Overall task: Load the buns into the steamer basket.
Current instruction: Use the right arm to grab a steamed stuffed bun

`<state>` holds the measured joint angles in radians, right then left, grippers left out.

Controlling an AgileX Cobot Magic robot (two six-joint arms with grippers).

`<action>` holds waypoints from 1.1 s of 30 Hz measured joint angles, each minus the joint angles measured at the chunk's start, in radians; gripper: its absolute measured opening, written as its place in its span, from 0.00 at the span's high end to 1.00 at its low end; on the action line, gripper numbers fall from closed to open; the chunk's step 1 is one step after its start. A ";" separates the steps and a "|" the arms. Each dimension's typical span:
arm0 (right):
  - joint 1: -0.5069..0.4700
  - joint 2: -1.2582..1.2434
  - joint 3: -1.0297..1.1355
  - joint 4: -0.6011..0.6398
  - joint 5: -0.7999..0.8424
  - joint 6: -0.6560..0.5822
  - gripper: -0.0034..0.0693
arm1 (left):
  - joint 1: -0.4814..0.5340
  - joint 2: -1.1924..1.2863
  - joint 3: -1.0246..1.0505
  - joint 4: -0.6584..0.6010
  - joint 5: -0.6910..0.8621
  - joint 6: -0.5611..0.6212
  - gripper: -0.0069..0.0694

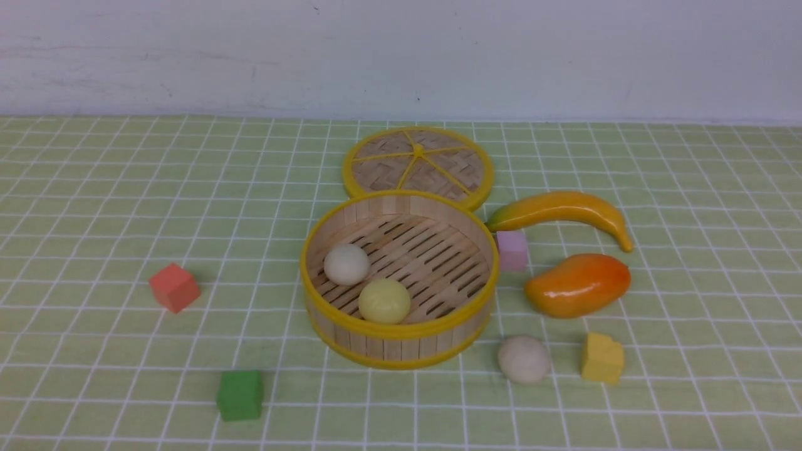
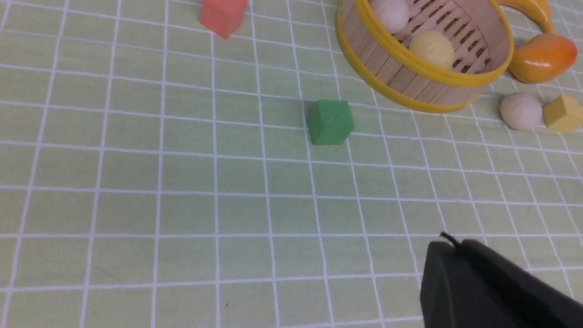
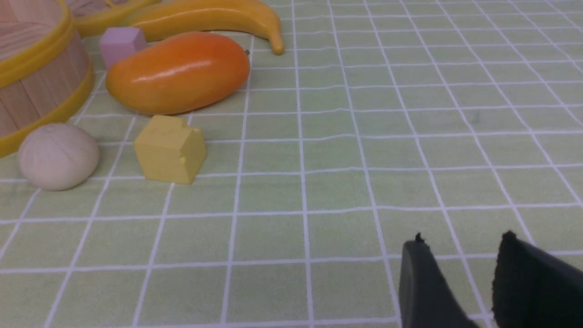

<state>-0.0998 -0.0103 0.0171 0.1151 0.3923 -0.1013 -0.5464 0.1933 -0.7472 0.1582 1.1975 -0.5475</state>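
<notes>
Steamer basket [image 1: 401, 329] holds two buns [image 1: 384, 300]; one outstanding.
Third bun [image 1: 524, 358] near desk's front edge, beside yellow cube [image 1: 602, 358]; right jaws, apart, should fetch it; left jaws together.

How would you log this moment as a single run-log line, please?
steamer basket: holds white bun, yellow bun | third bun: outside, beside yellow cube | left gripper: shut, empty | right gripper: open, empty

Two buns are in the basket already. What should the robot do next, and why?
Probably move the open right gripper over to the off-white bun on the cloth. It is the only bun outside the steamer basket, lying on the robot's right beside the yellow cube, and that gripper is empty.
</notes>
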 joint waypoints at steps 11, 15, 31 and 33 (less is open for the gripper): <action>0.000 0.000 0.000 0.000 0.000 0.000 0.62 | 0.000 0.000 0.023 0.109 -0.028 0.000 0.93; 0.000 0.000 0.000 0.000 0.000 0.000 0.62 | 0.000 0.000 0.064 0.166 -0.137 0.000 0.93; 0.000 0.000 0.000 0.000 0.000 0.000 0.62 | 0.503 -0.094 0.433 -0.047 -0.915 0.292 0.92; 0.000 0.000 0.000 0.000 0.000 0.000 0.62 | 0.521 -0.130 0.486 -0.064 -0.921 0.296 0.92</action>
<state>-0.0998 -0.0103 0.0171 0.1151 0.3923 -0.1013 -0.0257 0.0633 -0.2611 0.0947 0.2761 -0.2515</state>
